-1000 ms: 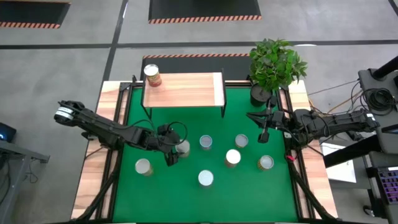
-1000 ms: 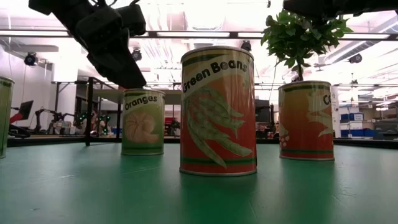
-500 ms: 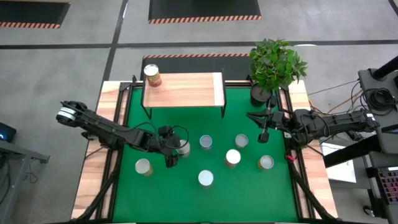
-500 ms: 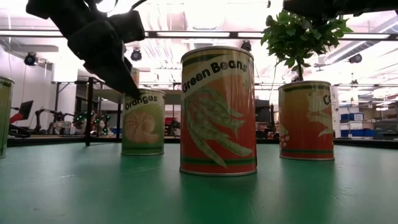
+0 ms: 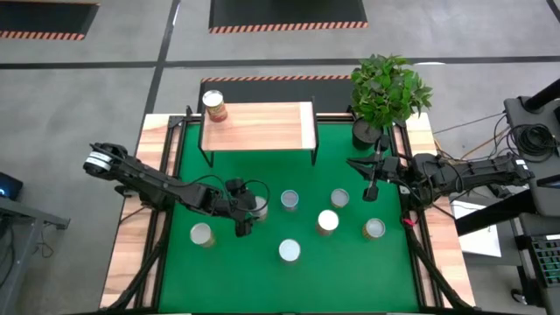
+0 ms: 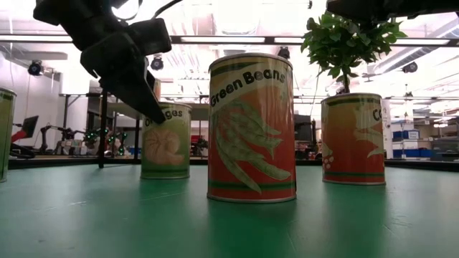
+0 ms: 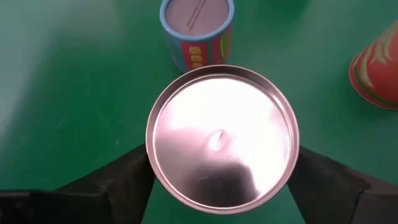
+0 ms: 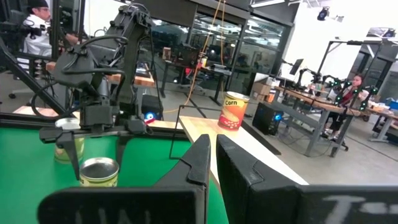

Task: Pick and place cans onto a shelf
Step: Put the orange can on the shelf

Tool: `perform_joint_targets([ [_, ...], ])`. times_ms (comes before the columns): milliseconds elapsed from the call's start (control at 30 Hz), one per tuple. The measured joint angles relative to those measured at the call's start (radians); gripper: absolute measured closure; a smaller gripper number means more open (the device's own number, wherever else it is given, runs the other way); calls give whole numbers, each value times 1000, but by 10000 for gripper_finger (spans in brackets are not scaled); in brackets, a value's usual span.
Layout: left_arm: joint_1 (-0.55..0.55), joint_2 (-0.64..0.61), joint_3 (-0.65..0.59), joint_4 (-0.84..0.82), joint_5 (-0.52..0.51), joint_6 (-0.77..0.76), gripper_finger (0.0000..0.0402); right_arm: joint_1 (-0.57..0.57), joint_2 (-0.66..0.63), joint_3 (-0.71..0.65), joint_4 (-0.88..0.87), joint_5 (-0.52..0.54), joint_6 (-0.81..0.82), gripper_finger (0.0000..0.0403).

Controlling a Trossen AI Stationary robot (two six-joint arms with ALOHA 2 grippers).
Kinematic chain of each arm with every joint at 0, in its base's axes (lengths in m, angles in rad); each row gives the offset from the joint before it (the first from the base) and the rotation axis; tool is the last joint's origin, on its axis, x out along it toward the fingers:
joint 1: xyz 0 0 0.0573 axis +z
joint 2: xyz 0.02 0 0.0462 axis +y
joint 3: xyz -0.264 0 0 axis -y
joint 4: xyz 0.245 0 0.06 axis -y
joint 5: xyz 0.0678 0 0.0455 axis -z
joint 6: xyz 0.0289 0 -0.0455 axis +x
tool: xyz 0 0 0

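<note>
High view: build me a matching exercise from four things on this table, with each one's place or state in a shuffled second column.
Things:
1. Corn can
2. left pincer
3. right pincer
4. plant pot

Places or states:
A. beside the right end of the shelf
B. open, either side of a can standing on the green mat
C. on the shelf's left end
D. shut and empty, near the mat's right edge

Pairs: 1-C, 2-B, 3-D, 4-A
</note>
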Motion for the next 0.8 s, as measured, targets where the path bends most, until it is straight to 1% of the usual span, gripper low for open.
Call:
perform_joint_targets([
  [100,0,-3,0,0,0,2,119,0,0,0,0,0,0,385],
  [200,0,-25,1,-5,3,14,116,0,0,0,0,0,0,385],
  [267,2,-50,25,-36,3,37,110,0,0,0,0,0,0,385],
  [367,10,-98,103,-139,4,109,107,0,0,0,0,0,3,385],
  [467,37,-142,200,-288,3,198,109,0,0,0,0,0,3,385],
  [633,148,-206,336,-487,2,321,112,0,0,0,0,0,5,385],
  [800,304,-285,404,-554,6,489,112,0,0,0,0,0,7,385],
])
